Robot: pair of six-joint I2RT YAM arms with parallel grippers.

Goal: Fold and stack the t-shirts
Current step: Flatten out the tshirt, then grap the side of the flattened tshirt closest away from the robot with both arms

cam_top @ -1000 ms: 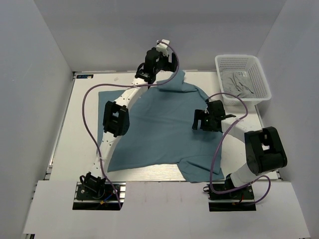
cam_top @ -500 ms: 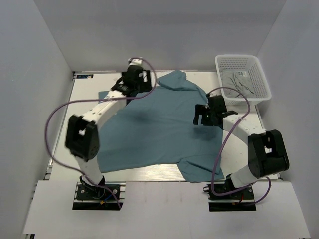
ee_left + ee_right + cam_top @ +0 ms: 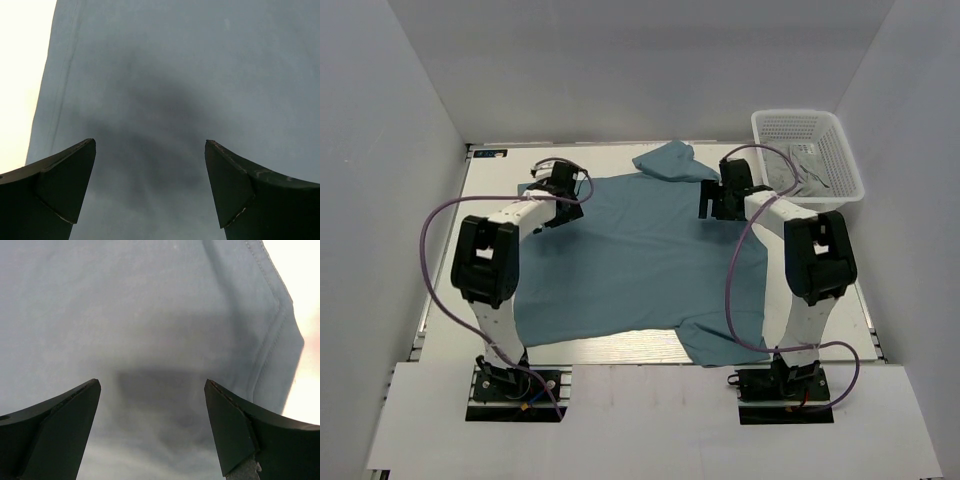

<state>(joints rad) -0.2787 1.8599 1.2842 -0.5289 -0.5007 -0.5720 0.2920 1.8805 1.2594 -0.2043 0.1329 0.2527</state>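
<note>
A dusty teal-blue t-shirt lies spread out on the table, one sleeve bunched at the far middle and one corner hanging toward the near edge. My left gripper hovers over its far left part, jaws open and empty; the cloth fills the left wrist view. My right gripper hovers over its far right part, jaws open and empty; the right wrist view shows the cloth with a stitched hem at the right.
A white mesh basket stands at the far right with grey cloth inside. The pale table shows bare at the left of the shirt. White walls close the workspace on three sides.
The left gripper has swung from the far middle of the shirt to its far left part. The right gripper has moved from the shirt's right middle toward the far right. The shirt lies as before.
</note>
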